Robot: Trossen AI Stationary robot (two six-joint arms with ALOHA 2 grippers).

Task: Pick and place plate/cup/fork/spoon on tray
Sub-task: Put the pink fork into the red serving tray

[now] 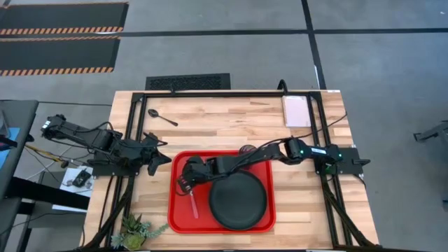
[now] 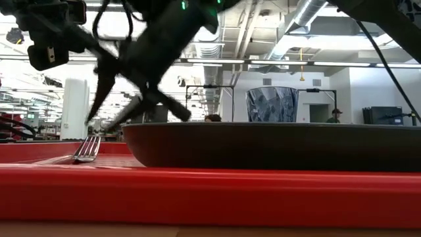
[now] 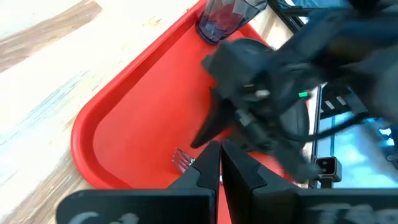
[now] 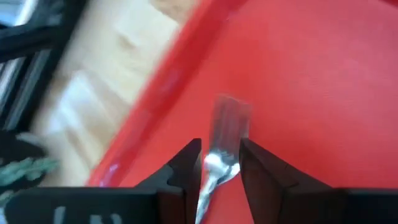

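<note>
The red tray (image 1: 179, 218) lies at the table's near middle. The black plate (image 1: 238, 199) rests on its right half. The red-handled fork (image 1: 193, 204) lies flat on its left half, tines (image 4: 227, 134) toward the far edge. My right gripper (image 1: 183, 185) is open just above the tines, one finger on each side of the fork's neck (image 4: 219, 163). The tinted cup (image 1: 247, 150) stands at the tray's far rim. The dark spoon (image 1: 162, 117) lies on the wood at the far left. My left gripper (image 1: 158, 158) is shut and empty, left of the tray.
A pale pad (image 1: 297, 110) lies at the far right. A small plant (image 1: 136, 229) stands at the near left corner. Black frame rails (image 1: 130, 140) run along the table's left, right and far sides. My right arm reaches across the tray's far part.
</note>
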